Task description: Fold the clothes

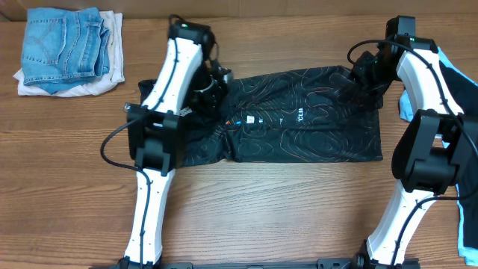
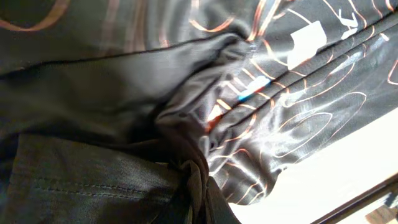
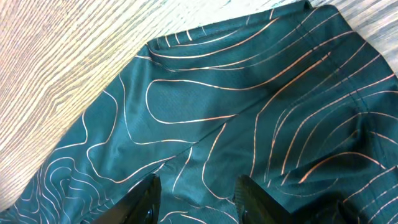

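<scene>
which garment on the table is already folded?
The denim jeans, far-left corner, stacked on a white cloth. The black jersey lies spread mid-table; the black-and-blue one is bunched at the right edge.

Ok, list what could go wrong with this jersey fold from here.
The left tool is shut on a bunched wad of the jersey; it may hold several layers, so lifting could drag and crease it. The right tool stands open over its corner; a one-sided pull could skew the cloth. The blue garment lies beneath the right arm and might snag.
</scene>
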Controlling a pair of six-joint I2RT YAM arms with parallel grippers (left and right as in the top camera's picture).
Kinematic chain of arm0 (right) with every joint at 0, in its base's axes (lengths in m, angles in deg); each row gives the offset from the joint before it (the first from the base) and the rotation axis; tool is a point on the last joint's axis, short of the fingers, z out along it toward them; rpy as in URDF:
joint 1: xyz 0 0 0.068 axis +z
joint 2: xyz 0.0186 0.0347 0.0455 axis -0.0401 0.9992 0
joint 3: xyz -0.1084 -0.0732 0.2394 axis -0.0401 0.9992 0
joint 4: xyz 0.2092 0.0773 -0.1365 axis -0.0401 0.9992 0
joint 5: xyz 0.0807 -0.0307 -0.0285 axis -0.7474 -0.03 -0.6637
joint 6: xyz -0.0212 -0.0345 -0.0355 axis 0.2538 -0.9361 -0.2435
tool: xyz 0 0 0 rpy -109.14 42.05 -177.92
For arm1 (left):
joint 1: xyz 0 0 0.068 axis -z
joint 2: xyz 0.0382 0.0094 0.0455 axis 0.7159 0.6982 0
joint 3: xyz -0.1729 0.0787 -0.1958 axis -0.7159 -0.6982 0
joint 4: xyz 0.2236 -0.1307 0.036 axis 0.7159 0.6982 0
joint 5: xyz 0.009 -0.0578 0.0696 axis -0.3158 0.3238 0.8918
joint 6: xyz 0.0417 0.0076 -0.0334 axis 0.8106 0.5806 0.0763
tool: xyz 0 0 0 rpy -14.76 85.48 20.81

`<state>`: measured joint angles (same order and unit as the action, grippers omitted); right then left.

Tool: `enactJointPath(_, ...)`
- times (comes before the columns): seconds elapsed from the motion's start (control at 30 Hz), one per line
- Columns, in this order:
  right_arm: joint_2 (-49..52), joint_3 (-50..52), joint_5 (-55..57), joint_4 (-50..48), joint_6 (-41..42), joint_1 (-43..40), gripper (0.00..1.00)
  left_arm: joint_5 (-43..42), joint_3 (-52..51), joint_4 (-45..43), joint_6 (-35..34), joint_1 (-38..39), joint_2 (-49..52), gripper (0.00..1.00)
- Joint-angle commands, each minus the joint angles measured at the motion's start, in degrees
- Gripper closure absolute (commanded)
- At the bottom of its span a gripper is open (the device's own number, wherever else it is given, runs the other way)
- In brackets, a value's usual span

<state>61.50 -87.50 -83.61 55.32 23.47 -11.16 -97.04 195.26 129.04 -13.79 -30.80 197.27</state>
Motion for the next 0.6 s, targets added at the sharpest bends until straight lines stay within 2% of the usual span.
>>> enactJointPath(0.0, -2.4, -0.4, 0.7, 0.4, 0.0, -0.2, 0.57, 6.9, 0.9, 0.3, -3.6, 1.1, -2.0, 0.96)
enactJointPath(0.03, -2.4, -0.4, 1.2, 0.6, 0.0, -0.2, 0.57, 8.5, 0.8, 0.3, -3.6, 1.3, -2.0, 0.96)
enactJointPath(0.07, -2.4, -0.4, 3.0, 1.3, 0.0, -0.2, 0.57, 14.2, 0.8, 0.3, -5.3, 1.3, -2.0, 0.96)
enactJointPath(0.17, -2.4, -0.4, 4.6, 2.3, 0.0, -0.2, 0.57, 20.5, 0.8, 0.3, -7.6, 1.0, -2.0, 0.96)
enactJointPath(0.4, -2.4, -0.4, 5.3, 2.7, 0.1, -0.2, 0.57, 21.1, 0.8, 0.3, -9.0, -1.6, -2.0, 0.96)
enactJointPath(0.43, -2.4, -0.4, 5.3, 2.5, 0.1, -0.2, 0.57, 19.1, 0.8, 0.3, -9.3, -1.9, -2.0, 0.94)
enactJointPath(0.47, -2.4, -0.4, 5.3, 2.5, 0.1, -0.2, 0.56, 16.8, 0.8, 0.3, -9.2, -1.9, -2.0, 0.89)
enactJointPath(0.5, -2.4, -0.4, 5.3, 2.3, 0.1, -0.2, 0.56, 15.0, 0.8, 0.3, -9.2, -1.9, -2.0, 0.65)
enactJointPath(0.53, -2.4, -0.4, 5.3, 2.2, 0.1, -0.2, 0.56, 13.6, 0.8, 0.3, -9.2, -1.9, -2.0, 0.34)
enactJointPath(0.57, -2.4, -0.4, 5.3, 2.0, 0.1, -0.2, 0.56, 12.5, 0.8, 0.3, -9.0, -1.7, -2.0, 0.38)
